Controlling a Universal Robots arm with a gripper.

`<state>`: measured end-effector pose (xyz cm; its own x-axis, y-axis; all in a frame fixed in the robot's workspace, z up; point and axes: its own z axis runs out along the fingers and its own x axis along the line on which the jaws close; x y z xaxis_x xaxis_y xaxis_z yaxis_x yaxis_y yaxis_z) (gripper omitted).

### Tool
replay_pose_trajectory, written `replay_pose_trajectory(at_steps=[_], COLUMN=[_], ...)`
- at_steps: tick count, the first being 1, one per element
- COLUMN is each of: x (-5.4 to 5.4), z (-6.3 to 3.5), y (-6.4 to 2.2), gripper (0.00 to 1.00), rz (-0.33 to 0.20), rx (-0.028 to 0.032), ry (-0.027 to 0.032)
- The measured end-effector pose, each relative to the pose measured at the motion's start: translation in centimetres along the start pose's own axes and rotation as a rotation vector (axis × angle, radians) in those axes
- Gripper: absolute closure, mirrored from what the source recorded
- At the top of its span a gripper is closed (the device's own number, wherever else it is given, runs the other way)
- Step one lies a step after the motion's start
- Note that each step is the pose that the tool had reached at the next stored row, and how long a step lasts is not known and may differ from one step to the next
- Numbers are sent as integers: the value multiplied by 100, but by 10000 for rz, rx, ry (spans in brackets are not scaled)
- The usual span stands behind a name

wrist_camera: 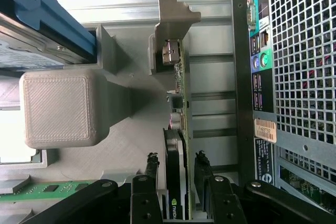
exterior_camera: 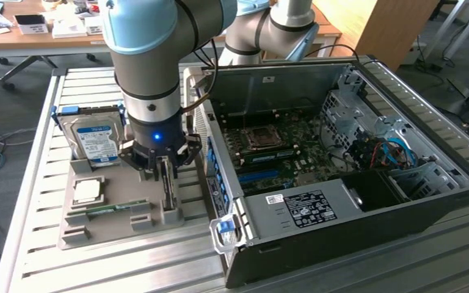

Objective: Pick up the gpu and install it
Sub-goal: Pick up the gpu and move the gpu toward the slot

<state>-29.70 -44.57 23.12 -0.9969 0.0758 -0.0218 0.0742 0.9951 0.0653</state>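
Observation:
The gpu [exterior_camera: 168,186] stands on edge in a slot of the grey holder tray [exterior_camera: 112,235], beside the open computer case [exterior_camera: 430,201]. My gripper [exterior_camera: 163,166] is lowered straight over the card. In the wrist view the gpu [wrist_camera: 178,103] runs away from the camera, with its silver end bracket [wrist_camera: 176,14] at the far end. My gripper [wrist_camera: 176,161] straddles the card, one black finger [wrist_camera: 151,170] on the fan side and the other on the board side. A thin gap shows on each side, so it is open and not holding anything.
A silver hard drive [exterior_camera: 96,141] with a blue-and-white label stands at the tray's back. A processor chip [exterior_camera: 86,190] and a green memory stick [exterior_camera: 108,209] lie nearer the front. The case's rear panel [wrist_camera: 294,77] is close beside the card. The motherboard [exterior_camera: 279,152] lies exposed inside.

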Motion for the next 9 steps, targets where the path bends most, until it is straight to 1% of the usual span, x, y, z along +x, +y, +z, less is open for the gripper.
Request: replay_pose_trajectory(at_steps=[4,6,7,9], x=[0,0,0,0], z=[0,0,0,0], y=[0,0,0,0], gripper=[58,60,67,67], rz=[0,0,0,0], rx=[0,0,0,0], ry=[0,0,0,0])
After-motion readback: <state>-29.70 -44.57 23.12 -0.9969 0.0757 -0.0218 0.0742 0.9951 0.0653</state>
